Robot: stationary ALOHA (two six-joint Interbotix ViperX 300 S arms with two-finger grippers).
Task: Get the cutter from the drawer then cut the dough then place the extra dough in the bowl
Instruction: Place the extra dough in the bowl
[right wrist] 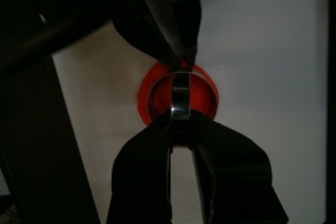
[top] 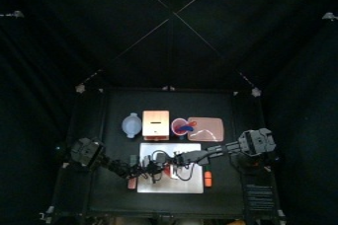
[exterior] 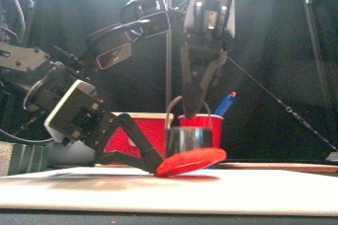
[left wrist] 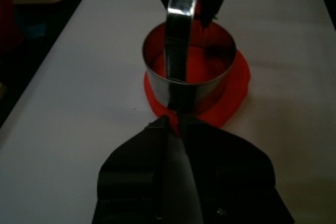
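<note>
Left wrist view is showing the left gripper [left wrist: 168, 122] pinching the edge of the flat red dough ring [left wrist: 234, 83] around the round metal cutter [left wrist: 191, 90] on the white cutting board [left wrist: 79, 61]; right wrist view is showing the right gripper [right wrist: 182, 122] clamping its wire handle.

We see a black jointed left arm [top: 109, 162] and right arm [top: 227, 150]; the left gripper [exterior: 156, 152] and right gripper [exterior: 193, 109] show slim dark jaws under pale cross-plates.
</note>
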